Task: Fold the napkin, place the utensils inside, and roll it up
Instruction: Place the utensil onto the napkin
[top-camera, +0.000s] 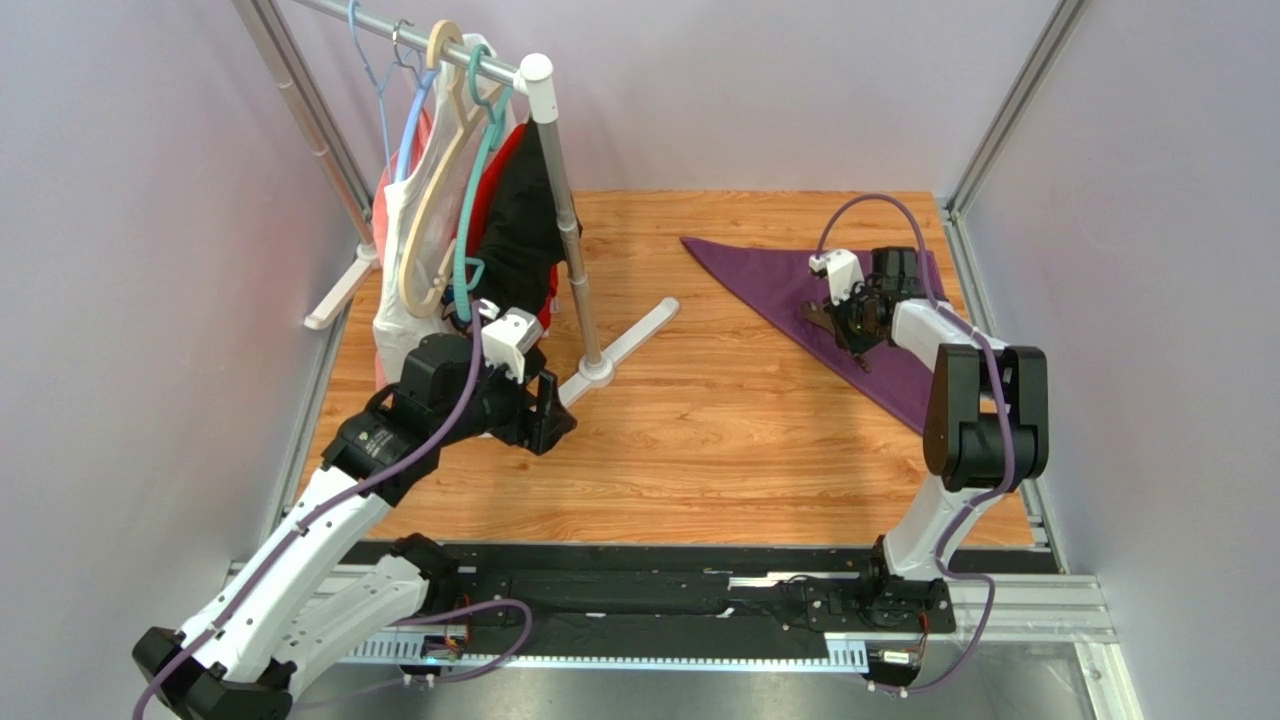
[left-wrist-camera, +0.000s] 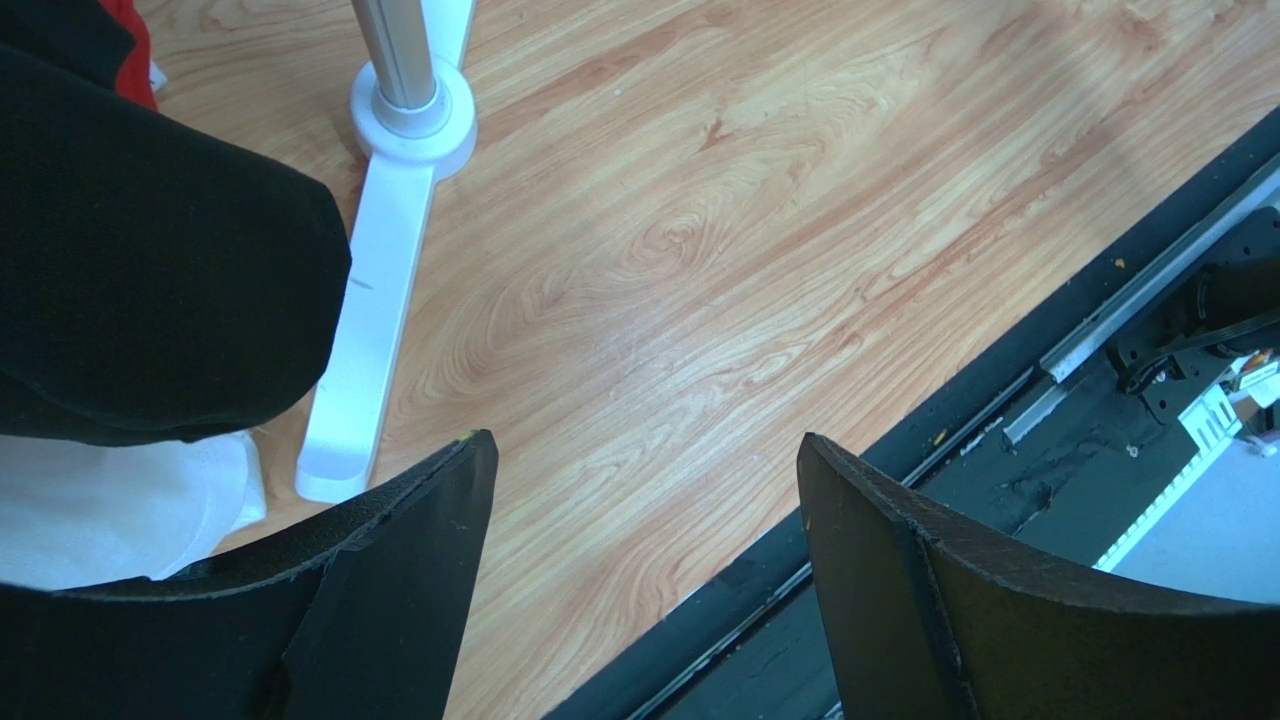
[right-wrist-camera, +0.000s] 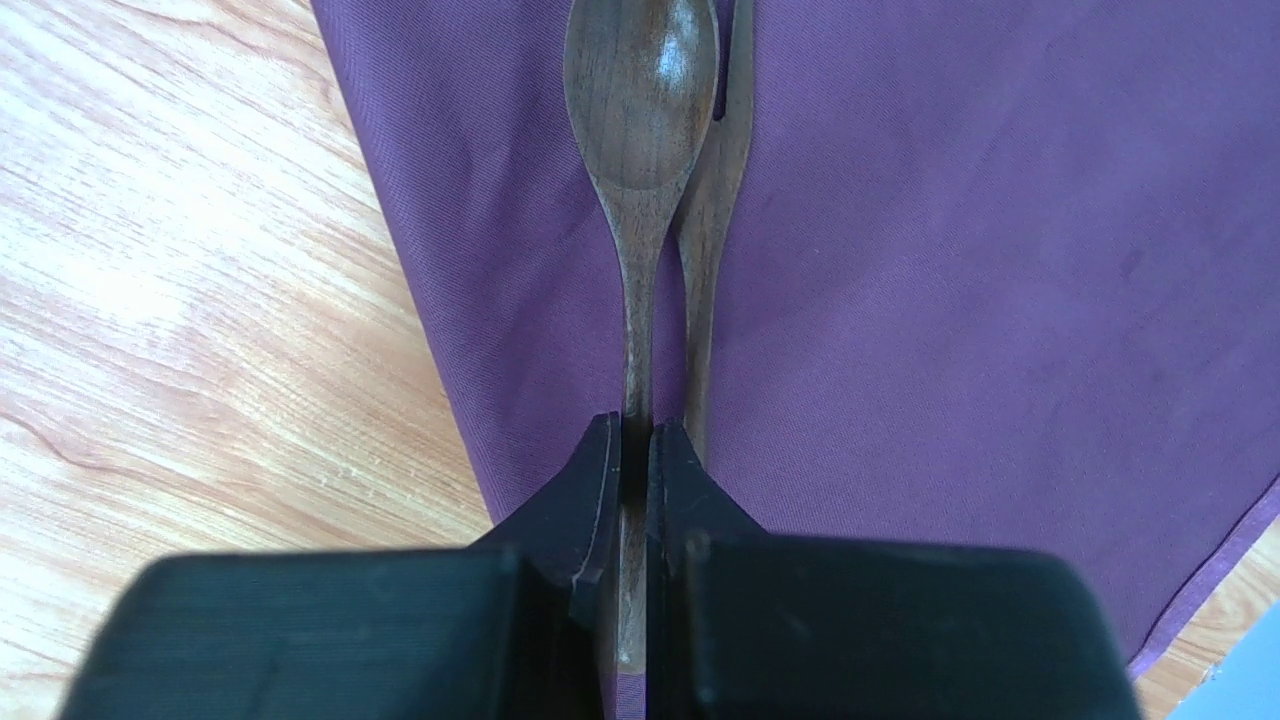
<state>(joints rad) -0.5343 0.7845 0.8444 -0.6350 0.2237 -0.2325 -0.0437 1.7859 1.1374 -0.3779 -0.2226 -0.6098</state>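
Pale walls closed in a wooden table (top-camera: 721, 435) seen from above, with a white clothes rack (top-camera: 564, 210) standing at the far left corner and carrying white, red and black garments (top-camera: 519, 225) on hangers. At the far right corner the purple napkin (top-camera: 766, 278) lay flat, folded into a triangle, and the right gripper (top-camera: 851, 323) was down on it near its middle. The left gripper (top-camera: 553, 420) hung above bare wood near the left edge, just beside the rack's foot, well apart from the napkin. From the left wrist, the left gripper (left-wrist-camera: 646, 495) was spread wide with nothing between its fingers (left-wrist-camera: 406, 600); below it were wood grain, the rack's white foot (left-wrist-camera: 368, 285), a fold of black garment (left-wrist-camera: 135, 285) and the dark rail (left-wrist-camera: 1082, 390) along the near edge. From the right wrist, the right gripper (right-wrist-camera: 633, 450) was clenched on the handle of the spoon (right-wrist-camera: 642, 90), whose bowl faced up and pointed away from the fingers. The fork (right-wrist-camera: 718, 195) lay right alongside the spoon, touching it, its handle just outside one finger. Both rested on the napkin (right-wrist-camera: 977, 270), close to its folded edge, with bare table (right-wrist-camera: 166, 300) beyond that edge.
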